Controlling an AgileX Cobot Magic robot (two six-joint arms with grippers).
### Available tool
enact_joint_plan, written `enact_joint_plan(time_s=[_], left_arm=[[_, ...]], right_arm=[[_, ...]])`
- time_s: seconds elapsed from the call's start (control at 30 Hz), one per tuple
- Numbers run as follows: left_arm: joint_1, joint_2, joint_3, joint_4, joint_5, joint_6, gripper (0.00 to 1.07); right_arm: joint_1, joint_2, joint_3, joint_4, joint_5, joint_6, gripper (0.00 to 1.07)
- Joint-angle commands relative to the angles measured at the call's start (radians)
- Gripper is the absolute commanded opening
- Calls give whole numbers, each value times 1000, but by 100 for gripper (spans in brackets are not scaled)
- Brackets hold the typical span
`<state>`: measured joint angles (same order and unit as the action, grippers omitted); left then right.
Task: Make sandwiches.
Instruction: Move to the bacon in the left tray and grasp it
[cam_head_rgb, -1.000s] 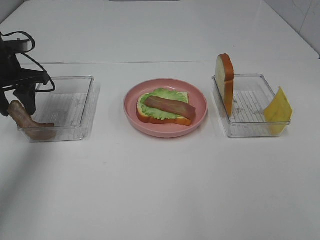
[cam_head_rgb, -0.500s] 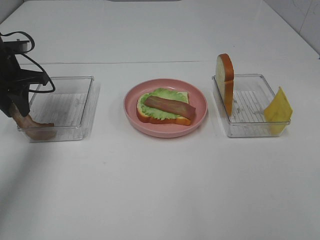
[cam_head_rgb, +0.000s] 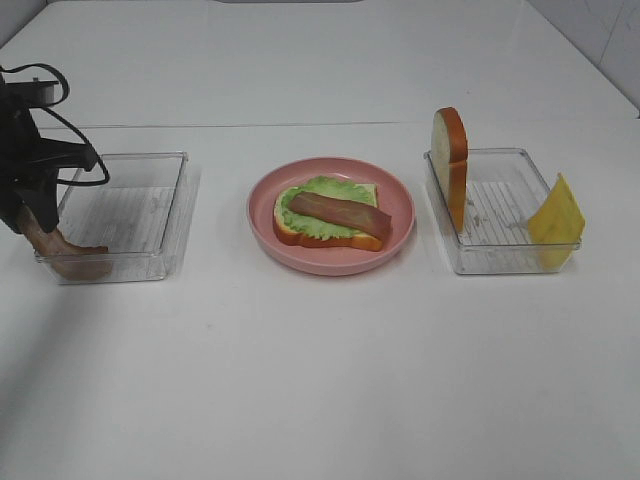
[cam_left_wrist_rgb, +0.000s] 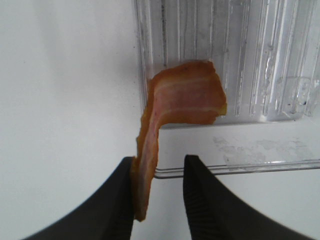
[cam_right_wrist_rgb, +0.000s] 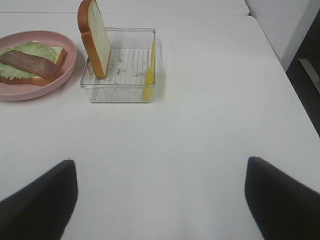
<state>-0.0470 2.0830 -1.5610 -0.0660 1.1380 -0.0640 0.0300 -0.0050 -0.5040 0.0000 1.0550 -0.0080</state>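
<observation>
Left wrist view: the left gripper (cam_left_wrist_rgb: 160, 161) is seen with jaws part-way apart. The bacon strip (cam_left_wrist_rgb: 185, 95) is pressed against one finger, with a gap to the other, so a firm clamp cannot be confirmed. Beyond the fingertips, the strip's far end lies in the clear tray (cam_left_wrist_rgb: 260, 75). The grip should be secured before lifting, and the rim cleared. The right gripper (cam_right_wrist_rgb: 160, 162) is held wide apart and empty.

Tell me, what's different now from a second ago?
The left gripper narrowed its jaws around the raised end of the bacon strip; whether it pinches tightly can't be told. The strip's other end still lies in the left tray. The plate, bread slice and cheese stayed put.
</observation>
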Motion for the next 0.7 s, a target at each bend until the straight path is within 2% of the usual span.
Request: enact_joint_plan(time_s=[0.03, 0.63, 0.67, 0.7], left_arm=[[-1, 3, -3, 5, -10, -7, 31], [-1, 15, -3, 4, 11, -7, 30], [-1, 15, -3, 4, 14, -7, 27], [-1, 15, -3, 10, 21, -5, 19]], right_arm=[[-1, -16, 3, 0, -5, 8, 82], [-1, -16, 3, 0, -5, 8, 82], [-1, -16, 3, 0, -5, 8, 82], [-1, -16, 3, 0, -5, 8, 82]])
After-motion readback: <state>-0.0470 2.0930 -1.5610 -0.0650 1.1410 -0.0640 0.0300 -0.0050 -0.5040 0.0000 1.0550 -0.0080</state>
